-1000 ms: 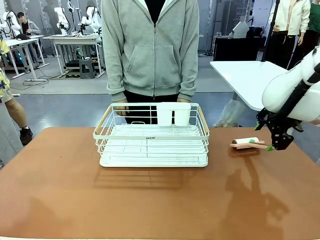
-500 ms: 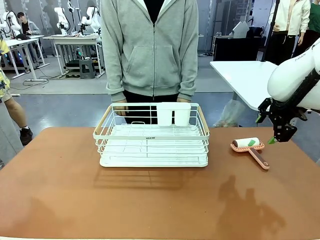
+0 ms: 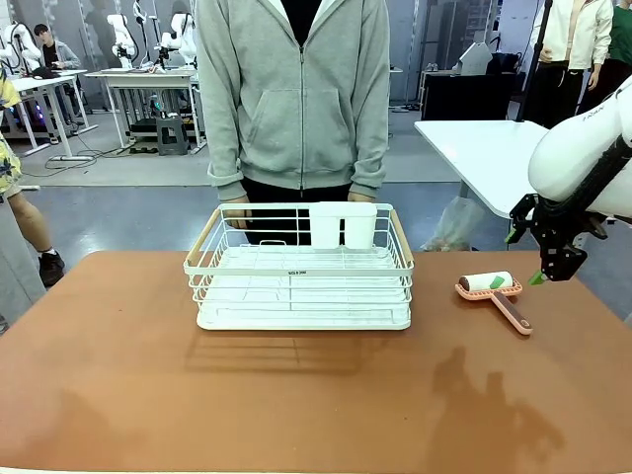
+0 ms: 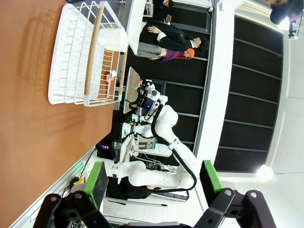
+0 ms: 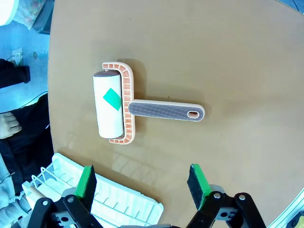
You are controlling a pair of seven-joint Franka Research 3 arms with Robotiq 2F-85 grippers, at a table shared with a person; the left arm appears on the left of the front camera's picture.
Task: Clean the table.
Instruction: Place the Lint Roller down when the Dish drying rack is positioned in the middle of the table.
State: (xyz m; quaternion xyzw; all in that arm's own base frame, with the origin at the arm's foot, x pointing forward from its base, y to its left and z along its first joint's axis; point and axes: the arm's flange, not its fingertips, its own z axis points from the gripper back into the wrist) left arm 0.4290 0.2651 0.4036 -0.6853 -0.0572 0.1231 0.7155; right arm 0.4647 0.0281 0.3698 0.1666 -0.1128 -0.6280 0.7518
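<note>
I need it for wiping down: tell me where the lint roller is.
In the front view the lint roller lies flat on the table, on the robot's right, beside the white wire rack and below the open right gripper.

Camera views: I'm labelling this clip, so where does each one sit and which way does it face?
Front: between the arms, facing the person across the table; right gripper shows.
Left wrist: above the table's side, rolled sideways; left gripper open.
Right wrist: looking down on the lint roller; own fingers open.
All three share the wire rack.
</note>
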